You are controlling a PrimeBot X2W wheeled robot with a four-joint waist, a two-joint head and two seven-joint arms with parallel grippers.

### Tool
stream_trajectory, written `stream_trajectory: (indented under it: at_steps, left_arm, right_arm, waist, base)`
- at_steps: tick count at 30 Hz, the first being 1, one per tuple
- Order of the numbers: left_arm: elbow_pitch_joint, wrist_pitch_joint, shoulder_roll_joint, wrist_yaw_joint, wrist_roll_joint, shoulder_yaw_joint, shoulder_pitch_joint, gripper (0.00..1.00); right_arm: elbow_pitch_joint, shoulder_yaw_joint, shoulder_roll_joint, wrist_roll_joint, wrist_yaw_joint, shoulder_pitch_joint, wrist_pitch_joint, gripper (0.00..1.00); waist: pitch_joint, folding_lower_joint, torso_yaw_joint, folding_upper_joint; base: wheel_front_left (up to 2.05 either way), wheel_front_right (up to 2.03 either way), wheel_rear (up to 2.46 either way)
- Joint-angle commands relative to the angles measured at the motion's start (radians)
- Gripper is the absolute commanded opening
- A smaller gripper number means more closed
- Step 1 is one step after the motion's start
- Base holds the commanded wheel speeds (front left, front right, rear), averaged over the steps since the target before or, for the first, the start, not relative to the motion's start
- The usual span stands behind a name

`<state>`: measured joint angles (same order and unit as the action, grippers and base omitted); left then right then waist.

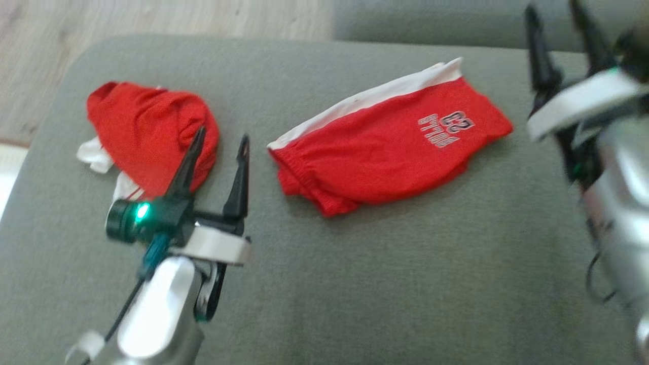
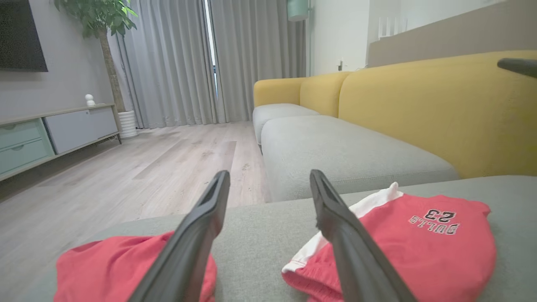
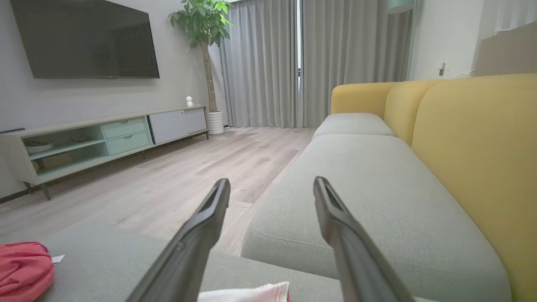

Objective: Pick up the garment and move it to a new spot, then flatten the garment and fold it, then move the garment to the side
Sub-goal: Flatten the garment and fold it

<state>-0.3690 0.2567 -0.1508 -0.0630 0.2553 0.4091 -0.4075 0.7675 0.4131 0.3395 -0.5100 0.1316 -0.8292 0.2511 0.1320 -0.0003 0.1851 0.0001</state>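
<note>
The garment [image 1: 390,147] is a pair of red shorts with a white side stripe and "BULLS 23" print. It lies folded on the grey cushion [image 1: 405,284], right of centre. My left gripper [image 1: 223,136] hovers open just left of it, holding nothing, with its left finger over a second, crumpled red garment [image 1: 152,134]. In the left wrist view, the open left gripper [image 2: 269,176] has the folded garment [image 2: 419,235] to its right and the crumpled one [image 2: 113,268] to its left. My right gripper [image 1: 552,7] stands open at the cushion's far right, beyond the shorts, and it [image 3: 272,183] is empty.
Beyond the cushion runs a grey sofa seat [image 3: 356,188] with a yellow back [image 3: 474,138]. Wooden floor [image 2: 126,176] lies off the cushion's far and left edges. A low TV cabinet [image 3: 105,134] and a potted plant [image 3: 205,25] stand by the far wall.
</note>
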Motion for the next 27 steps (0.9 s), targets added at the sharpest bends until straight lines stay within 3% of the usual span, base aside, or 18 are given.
stream_trajectory:
  at_steps: [1, 9, 15, 23, 27]
  left_arm:
    - [0.051, 0.005, -0.019, -0.010, -0.004, -0.055, -0.001, 1.00]
    - [0.148, 0.005, 0.017, 0.013, -0.018, -0.151, 0.202, 1.00]
    - [0.175, 0.005, 0.049, 0.040, -0.055, -0.183, 0.303, 1.00]
    - [0.192, 0.005, 0.083, 0.081, -0.082, -0.204, 0.324, 1.00]
    - [0.194, 0.005, 0.088, 0.097, -0.096, -0.200, 0.299, 1.00]
  right_arm:
    - [-0.052, -0.023, -0.027, 0.028, -0.001, 0.059, 0.010, 1.00]
    - [-0.239, -0.232, -0.196, 0.190, -0.001, 0.413, 0.010, 1.00]
    - [-0.337, -0.317, -0.262, 0.256, -0.001, 0.597, 0.011, 1.00]
    - [-0.392, -0.369, -0.284, 0.299, -0.001, 0.638, -0.021, 1.00]
    - [-0.394, -0.394, -0.287, 0.265, -0.001, 0.603, -0.068, 1.00]
  waist:
    - [-0.051, 0.0003, -0.049, -0.0001]
    - [-0.128, 0.0003, -0.101, -0.0001]
    - [-0.149, 0.0003, -0.117, -0.0001]
    - [-0.122, 0.0003, -0.102, -0.0001]
    - [-0.083, 0.0003, -0.082, -0.0001]
  base:
    - [0.00, 0.00, 0.00]
    - [0.00, 0.00, 0.00]
    - [0.00, 0.00, 0.00]
    - [0.00, 0.00, 0.00]
    - [0.00, 0.00, 0.00]
